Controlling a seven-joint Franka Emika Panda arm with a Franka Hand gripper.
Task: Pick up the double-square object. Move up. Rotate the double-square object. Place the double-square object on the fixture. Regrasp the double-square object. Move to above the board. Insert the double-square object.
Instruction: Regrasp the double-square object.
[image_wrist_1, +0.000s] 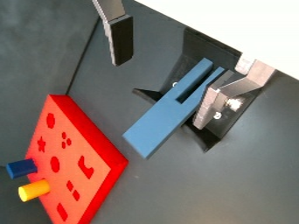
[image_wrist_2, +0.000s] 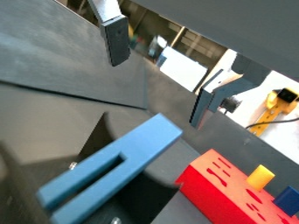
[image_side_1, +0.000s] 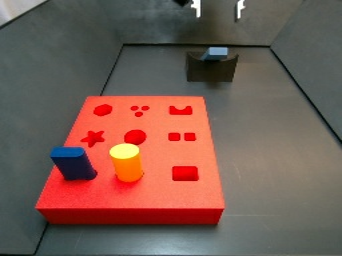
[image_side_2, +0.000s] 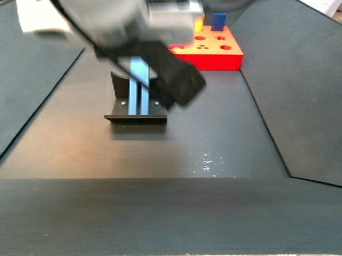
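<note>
The hand (image_wrist_1: 176, 63) hangs wide open and empty above the fixture (image_wrist_1: 201, 131), its fingers (image_wrist_1: 121, 39) touching nothing, while the double-square object (image_wrist_1: 170, 112) rests tilted in the fixture's notch, well apart from the board (image_wrist_1: 68, 162).

floor (image_side_1: 267, 150): you see dark grey matte | walls (image_side_1: 54, 50): sloped dark panels around it | light: you catch a faint glare patch (image_side_2: 207, 162) | beyond: bright white (image_wrist_1: 233, 17)
</note>
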